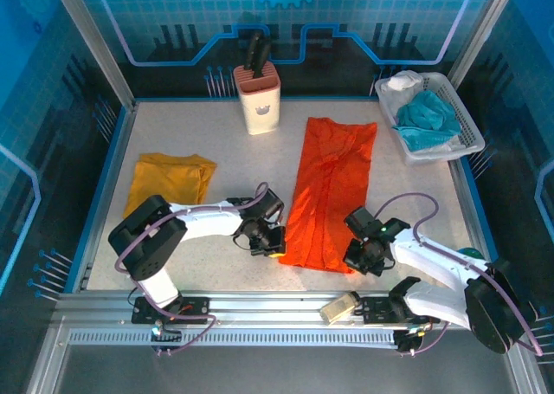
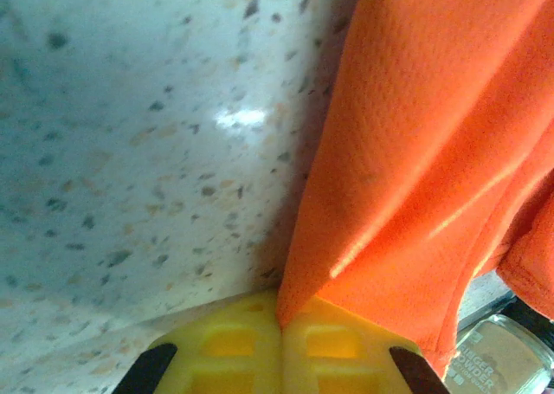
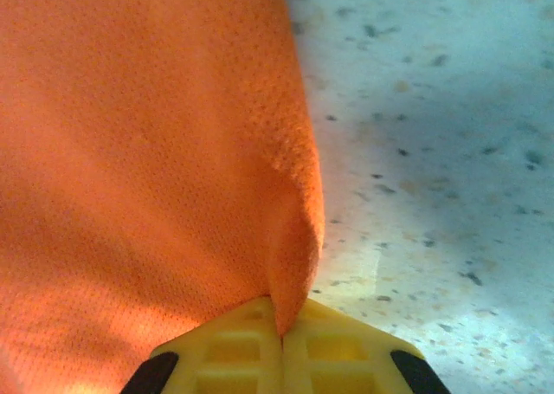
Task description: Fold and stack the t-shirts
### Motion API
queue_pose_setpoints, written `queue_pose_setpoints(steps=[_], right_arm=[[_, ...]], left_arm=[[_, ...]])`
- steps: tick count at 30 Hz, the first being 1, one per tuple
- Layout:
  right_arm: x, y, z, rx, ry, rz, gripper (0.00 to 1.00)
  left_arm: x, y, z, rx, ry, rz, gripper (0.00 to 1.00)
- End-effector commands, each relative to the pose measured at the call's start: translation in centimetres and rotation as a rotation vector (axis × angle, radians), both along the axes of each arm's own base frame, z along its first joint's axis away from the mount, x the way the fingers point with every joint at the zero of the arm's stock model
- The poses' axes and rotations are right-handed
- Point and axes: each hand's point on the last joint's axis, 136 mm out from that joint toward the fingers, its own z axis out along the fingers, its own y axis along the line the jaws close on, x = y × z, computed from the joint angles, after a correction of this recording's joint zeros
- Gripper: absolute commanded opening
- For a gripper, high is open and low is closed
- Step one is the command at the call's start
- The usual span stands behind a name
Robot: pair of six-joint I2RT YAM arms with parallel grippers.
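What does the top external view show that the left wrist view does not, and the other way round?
Top external view: the whole layout, with the mustard yellow shirt lying at the left, a knife block at the back, a basket holding a teal cloth, and the right gripper at the orange shirt's near right corner. Left wrist view: close detail, yellow fingers shut on the shirt's edge, and its mesh weave. Both: the orange shirt, the left gripper and the speckled table.

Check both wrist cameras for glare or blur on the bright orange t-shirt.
Left wrist: small glare spot on the speckled white tabletop, bright orange fabric t-shirt sharp, shadow beside its edge. Right wrist: weave crisp, soft sheen on the tabletop.
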Motion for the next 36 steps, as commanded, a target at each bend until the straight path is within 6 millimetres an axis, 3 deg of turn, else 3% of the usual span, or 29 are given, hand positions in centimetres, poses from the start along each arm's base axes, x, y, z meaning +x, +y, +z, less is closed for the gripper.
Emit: queue_pose_setpoints(steps=[1,7,11,17,25,36], right_arm=[[0.2,0.4,0.1,0.004,-0.021,0.036,0.0],[-0.4,0.6,1.5,0.013,-0.007,0.067,0.0],[0.6,0.4,3.8,0.015,-0.072,0.067,0.0],[3.0,0.3,6.0,0.026,-0.113,0.066,0.0],[8.6,0.5,9.0,0.113,-0.217,0.033,0.0],[16.2,-0.1,10.8,0.136,-0.303,0.043,0.0]], left_arm=[[-0.7,1.0,0.3,0.022,-0.002,0.043,0.0],[-2.7,0.9,1.7,0.01,-0.008,0.083,0.0],[-2.0,0.3,3.8,-0.019,-0.052,0.091,0.0],[0.9,-1.7,6.2,-0.06,-0.103,0.052,0.0],[6.9,-2.7,10.6,-0.103,-0.207,0.017,0.0],[14.4,-3.3,10.7,-0.141,-0.236,0.032,0.0]])
